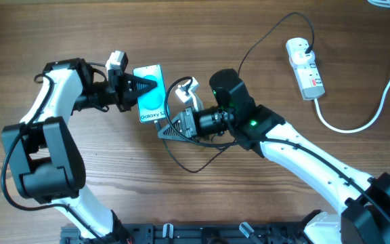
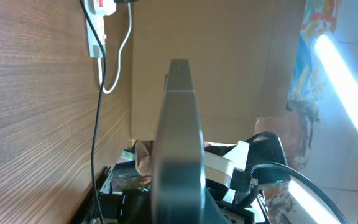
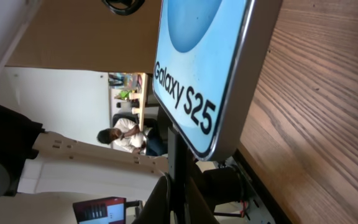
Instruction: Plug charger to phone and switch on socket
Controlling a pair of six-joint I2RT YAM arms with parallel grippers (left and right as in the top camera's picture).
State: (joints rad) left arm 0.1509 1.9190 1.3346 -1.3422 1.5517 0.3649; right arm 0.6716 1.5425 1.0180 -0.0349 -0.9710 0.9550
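The left gripper [image 1: 139, 87] has its black fingers pressed together on one long edge of the phone [image 1: 152, 100] — a small rectangular smartphone with a teal-blue screen and a white text strip. The phone appears lifted off the brown wood-grain table [image 1: 202, 203], left of centre. Just to its right, the right gripper [image 1: 171, 129] is pinched on the free end of the charger [image 1: 266, 37], a long thin black cable. In the right wrist view the black connector tip [image 3: 173, 155] meets the phone's lower end, but whether it is fully seated cannot be told. The cable lies in a loose loop on the table by the right arm. It then runs to the far right, to the socket [image 1: 305, 68], a short white power strip with red switch markings and a thick white cord [image 1: 384, 95]. Likely risks: a push off the port's line could bend the tip or twist the phone in its narrow grip. The slack loop could also catch the right arm — tugging the plug out during a reach for the switch.
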